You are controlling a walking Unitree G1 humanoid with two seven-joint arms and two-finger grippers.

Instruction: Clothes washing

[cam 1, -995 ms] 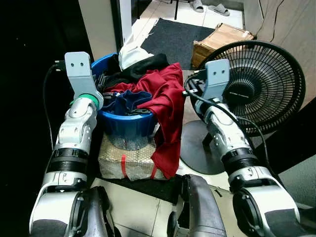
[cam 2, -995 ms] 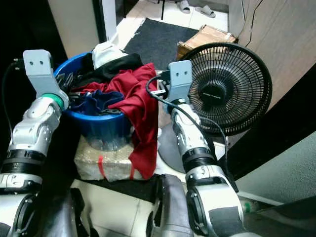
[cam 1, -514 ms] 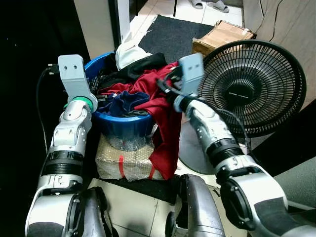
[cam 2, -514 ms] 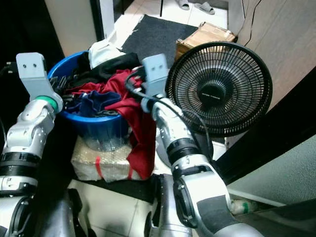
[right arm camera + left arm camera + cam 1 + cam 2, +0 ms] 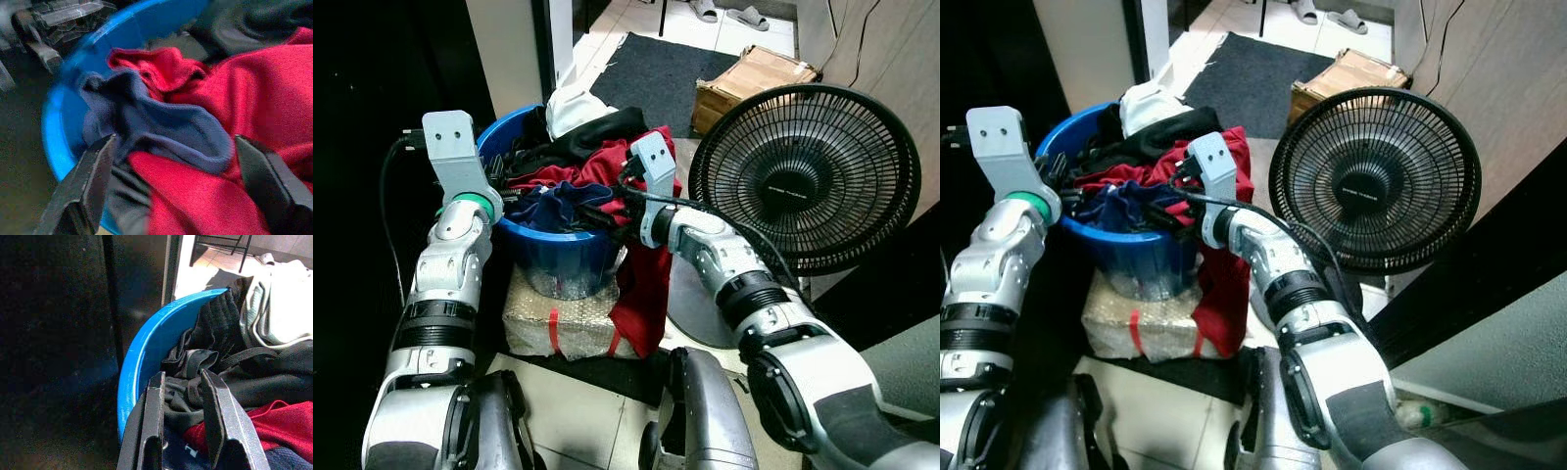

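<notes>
— Where's the right pincer (image 5: 176, 161)?
— Over the tub (image 5: 558, 250), its fingers (image 5: 83, 191) spread wide on either side of the navy cloth (image 5: 161, 125) and the red garment (image 5: 274, 93), gripping nothing.

— And the left pincer (image 5: 183, 411)?
— At the tub's left rim, fingers a little apart, with black cloth (image 5: 215, 333) lying between and past the tips; it has hold of nothing that I can see.

— How do the clothes look?
— Heaped above the tub's rim. The navy piece is crumpled in the middle, the red one spreads behind and under it and hangs down the tub's right side, black ones lie along the far side, and a white one (image 5: 573, 103) sits at the back.

— What's around the tub?
— It stands on a wrapped bundle (image 5: 558, 318). A fan (image 5: 808, 176) is just right of it, a dark mat (image 5: 656, 73) and a box (image 5: 749, 78) beyond.
</notes>
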